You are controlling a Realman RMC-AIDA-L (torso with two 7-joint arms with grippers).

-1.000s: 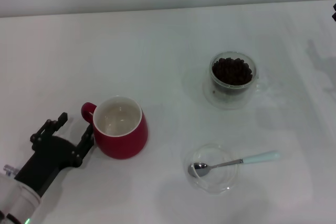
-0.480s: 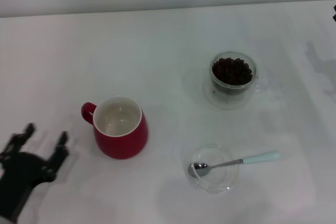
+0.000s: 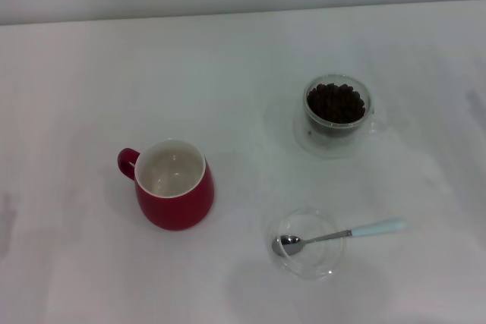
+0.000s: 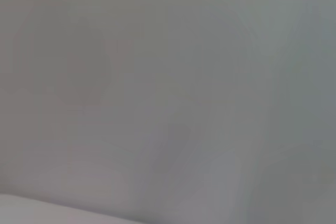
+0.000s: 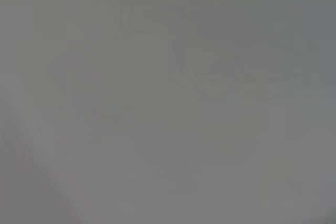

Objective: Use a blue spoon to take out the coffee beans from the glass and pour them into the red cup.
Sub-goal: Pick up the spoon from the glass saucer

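Note:
In the head view the red cup (image 3: 174, 185) stands upright at the left of middle, its white inside empty, its handle pointing left. The glass (image 3: 336, 114) stands at the back right, filled with dark coffee beans (image 3: 336, 102). The blue spoon (image 3: 339, 234) lies in front of it, its metal bowl resting in a shallow clear dish (image 3: 306, 243) and its pale blue handle pointing right onto the table. Neither gripper shows in any view. Both wrist views show only a plain grey surface.
The white table (image 3: 228, 73) spreads all around the three items. A pale wall runs along the table's far edge.
My left gripper, which stood just left of the red cup, has drawn back towards the lower left and left the head view. The cup, glass and spoon have not moved.

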